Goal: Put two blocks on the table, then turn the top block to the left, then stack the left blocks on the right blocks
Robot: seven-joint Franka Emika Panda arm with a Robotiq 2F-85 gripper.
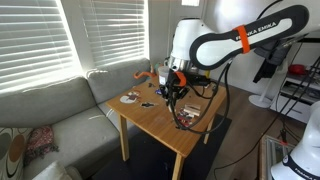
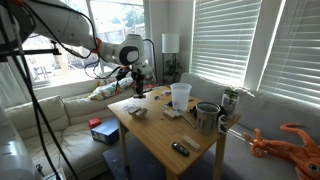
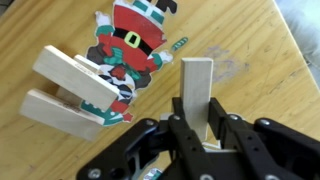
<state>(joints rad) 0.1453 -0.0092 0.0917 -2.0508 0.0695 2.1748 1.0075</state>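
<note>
In the wrist view my gripper (image 3: 197, 118) is shut on a pale-tan wooden block (image 3: 197, 85) that stands on end between the fingers, above the honey-coloured table (image 3: 260, 50). Two more pale wooden blocks (image 3: 70, 88) lie side by side across a third at the left, partly on a Santa figure (image 3: 132, 45). In both exterior views the gripper (image 1: 172, 88) (image 2: 136, 84) hangs over the far part of the table (image 1: 160, 125) (image 2: 160, 140); the blocks are small but can be made out there.
On the table stand a white cup (image 2: 180, 95), a grey mug (image 2: 207, 116), a can (image 2: 229, 103) and dark small clutter (image 2: 180, 148). A grey sofa (image 1: 50, 105) runs beside the table. An orange octopus toy (image 2: 290, 140) lies on the sofa.
</note>
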